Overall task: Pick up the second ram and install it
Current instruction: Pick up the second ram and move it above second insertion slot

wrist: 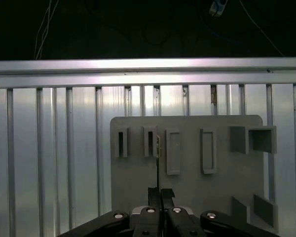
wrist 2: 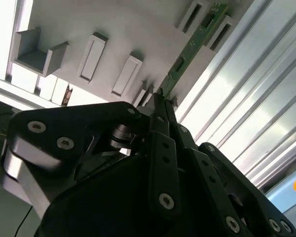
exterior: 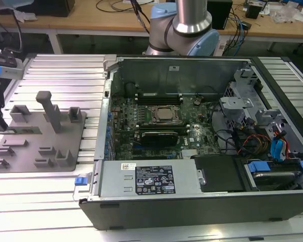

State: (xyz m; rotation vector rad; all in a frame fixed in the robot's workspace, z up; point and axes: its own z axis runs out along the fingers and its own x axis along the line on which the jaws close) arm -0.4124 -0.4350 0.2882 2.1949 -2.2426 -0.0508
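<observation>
Gripper: in both wrist views (wrist 2: 160, 98) (wrist: 160, 191) we see it narrow, black fingers (wrist 2: 163, 148) pinched together on the near end of the second ram.
Second ram: thin green stick (wrist 2: 187, 49) running straight out from the fingertips. In the first wrist view we see it edge-on (wrist: 158, 148), as a thin line.
Ram vs gripper: touching. Stick sits between the two fingertips, and the rest reaches away over the fixture.
Ram far end: in the second wrist view it lies between two raised slot blocks (wrist 2: 193, 15).
Fixture: grey plate (wrist: 197, 197) (wrist 2: 113, 24) w/ several upright slots, directly under gripper and ram. We see it at the exterior view's left (exterior: 20, 151).
Table: ribbed metal (wrist: 54, 148) (exterior: 60, 75) under the plate.
PC case: open (exterior: 106, 176), just beside the fixture on the exterior view's right, motherboard (exterior: 141, 108) exposed.
Arm: base (exterior: 192, 20) behind the case.
</observation>
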